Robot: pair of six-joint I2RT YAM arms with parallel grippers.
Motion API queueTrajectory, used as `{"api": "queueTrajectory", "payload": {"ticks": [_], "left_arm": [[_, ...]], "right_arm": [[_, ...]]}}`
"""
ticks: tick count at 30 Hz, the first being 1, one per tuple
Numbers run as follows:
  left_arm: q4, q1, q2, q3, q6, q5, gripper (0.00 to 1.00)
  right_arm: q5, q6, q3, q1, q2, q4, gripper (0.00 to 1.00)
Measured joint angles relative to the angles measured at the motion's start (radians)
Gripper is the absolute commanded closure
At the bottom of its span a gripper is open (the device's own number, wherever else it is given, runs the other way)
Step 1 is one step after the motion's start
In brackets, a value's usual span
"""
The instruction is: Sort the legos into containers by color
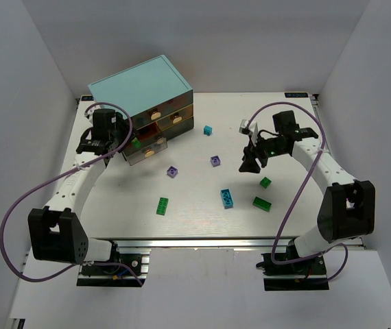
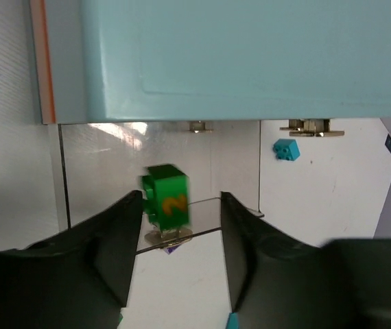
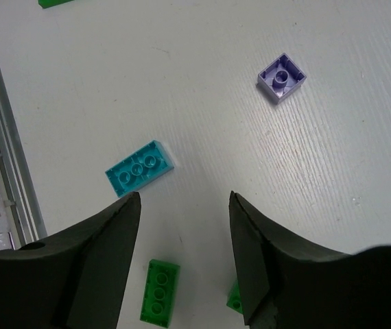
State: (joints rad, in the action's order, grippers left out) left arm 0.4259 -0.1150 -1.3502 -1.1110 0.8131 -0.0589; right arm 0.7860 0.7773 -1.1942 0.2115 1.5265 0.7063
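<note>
Left gripper point(image 2: 180, 199) over pulled-out drawer point(image 1: 140, 156) at tabletop point(image 1: 195, 223) far-left corner, jaws spread, green brick point(image 2: 166, 197) loose between them. Right gripper point(image 3: 182, 205) spread, empty. Seven bricks point(image 1: 227, 198) unsorted mid-tabletop; task mostly ahead.

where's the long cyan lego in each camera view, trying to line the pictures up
top external: the long cyan lego lies a little below and right of centre.
left wrist: not clearly in it; the small cyan brick there is a different one.
right wrist: left of centre, at mid-height.
shared landmark: the green brick lying near it, seen in the top and right wrist views.
</note>
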Motion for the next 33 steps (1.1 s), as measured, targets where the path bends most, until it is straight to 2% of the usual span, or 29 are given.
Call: {"api": "queueTrajectory", "payload": {"ticks": [5, 8, 9, 11, 12, 13, 15, 17, 18, 19, 22, 25, 29, 33], "left_arm": [[0.011, -0.006, 0.0, -0.001, 0.005, -0.037, 0.34], [0.017, -0.007, 0.001, -0.001, 0.004, -0.039, 0.37], [0.019, -0.007, 0.003, -0.001, 0.003, -0.039, 0.53], [0.024, -0.007, 0.013, -0.002, 0.003, -0.035, 0.72], [0.026, -0.007, 0.023, -0.003, -0.002, -0.031, 0.86], [0.031, -0.007, 0.032, -0.003, -0.018, -0.02, 0.89], [0.045, -0.007, 0.072, -0.012, -0.034, 0.013, 0.91], [0.062, -0.007, 0.112, -0.024, -0.065, 0.07, 0.76], [0.072, -0.008, 0.137, -0.029, -0.083, 0.108, 0.68], [0.084, -0.01, 0.162, -0.032, -0.1, 0.148, 0.55], [0.132, -0.027, 0.226, -0.028, -0.148, 0.249, 0.4], [0.171, -0.063, 0.282, 0.021, -0.187, 0.327, 0.33], [0.232, -0.126, 0.322, 0.117, -0.214, 0.381, 0.31], [0.288, -0.192, 0.341, 0.192, -0.221, 0.38, 0.3]], "right_arm": [[-0.002, -0.012, 0.0, 0.0, -0.002, -0.002, 0.37], [-0.003, -0.021, 0.0, 0.002, -0.002, -0.002, 0.38], [-0.008, -0.031, 0.0, 0.005, -0.002, -0.004, 0.39], [-0.042, -0.082, 0.0, 0.006, -0.002, -0.022, 0.5], [-0.065, -0.116, 0.0, 0.007, -0.002, -0.04, 0.55], [-0.097, -0.157, 0.0, 0.008, -0.002, -0.056, 0.68], [-0.172, -0.239, 0.0, 0.005, 0.001, -0.085, 0.74], [-0.254, -0.314, -0.001, 0.002, 0.01, -0.099, 0.69], [-0.288, -0.339, 0.0, -0.002, 0.016, -0.102, 0.63], [-0.317, -0.358, 0.0, -0.005, 0.023, -0.102, 0.49], [-0.375, -0.364, 0.021, -0.019, 0.026, -0.096, 0.28], [-0.403, -0.317, 0.033, -0.04, 0.026, -0.064, 0.22], [-0.417, -0.231, 0.033, -0.075, 0.03, -0.017, 0.14], [-0.462, -0.152, 0.033, -0.093, 0.068, 0.004, 0.14]]}}
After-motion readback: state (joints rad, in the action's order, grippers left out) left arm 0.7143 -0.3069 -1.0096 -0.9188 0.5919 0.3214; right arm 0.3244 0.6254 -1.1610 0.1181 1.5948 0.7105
